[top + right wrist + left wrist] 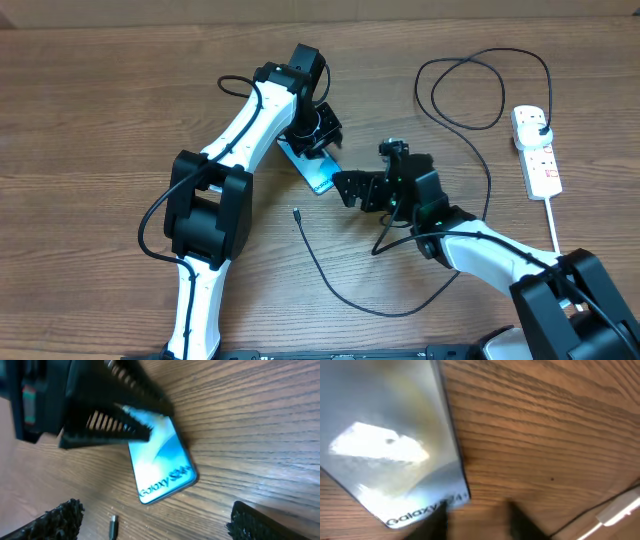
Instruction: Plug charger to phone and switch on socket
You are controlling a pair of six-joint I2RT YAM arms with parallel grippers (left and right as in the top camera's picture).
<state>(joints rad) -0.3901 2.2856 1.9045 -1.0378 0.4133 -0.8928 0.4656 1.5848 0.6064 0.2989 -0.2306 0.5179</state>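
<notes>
— At mid-table, your phone (160, 467) lies flat and screen-up on the wood. The end with the writing is free, and the other end is under the left gripper (320, 147). That gripper's fingers stand apart. In its own camera only bare table (100, 100) shows between the tips, so it clasps nothing.

— Your right gripper (340, 189) is spread wide and empty, facing the phone's free end. The charger's connector tip (113, 525) lies loose just in front of it, near the phone but not touching.

— Expect the charger cable (330, 282) to be light and limp, so it will not push. Take the stiff shell right behind the tip, not the cord.

— The phone is likely rigid with slick glass, and it may skate when you press the connector in. Brace it by its long edges or hold it down.

— As for writing, "Galaxy" reads clearly on the screen. The characters after it look like "S24+", though they are blurred.

— The white power strip (538, 160) sits well apart at the right, with the white plug (541, 127) at its far end. You cannot read anything on its red-marked switches from here.
</notes>
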